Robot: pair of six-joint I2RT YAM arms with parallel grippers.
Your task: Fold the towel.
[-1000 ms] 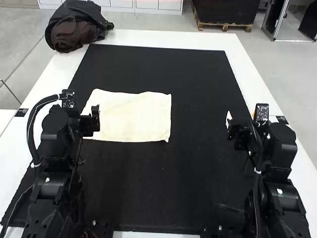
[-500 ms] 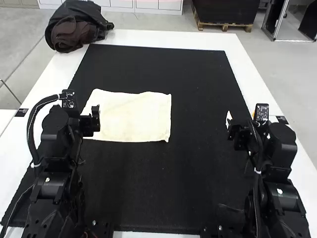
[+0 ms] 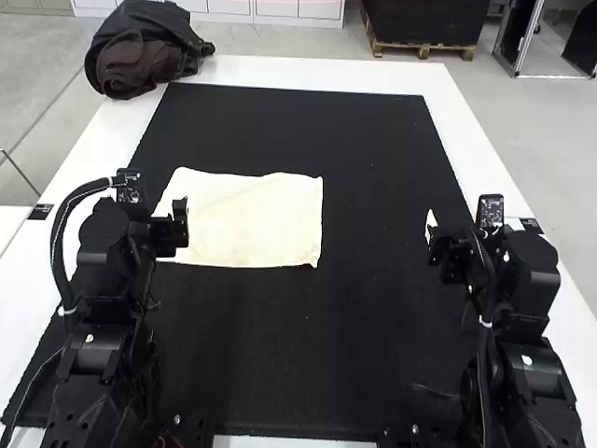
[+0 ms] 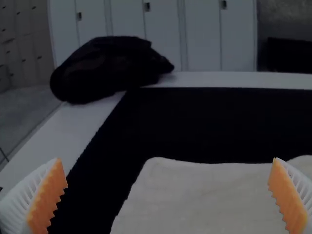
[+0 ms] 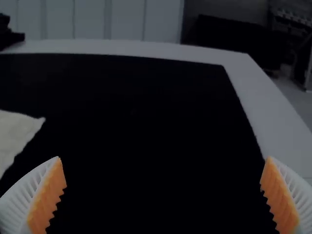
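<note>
While left gripper [image 4: 166, 158] and right gripper [image 5: 164, 157] gape, cream towel [image 3: 256, 221] lies beyond left jaws; shallow pinch could drop edge.

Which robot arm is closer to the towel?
The left one. In the high view, the left gripper is at the towel's left side. The right gripper is farther off, with black mat between it and the towel.
</note>
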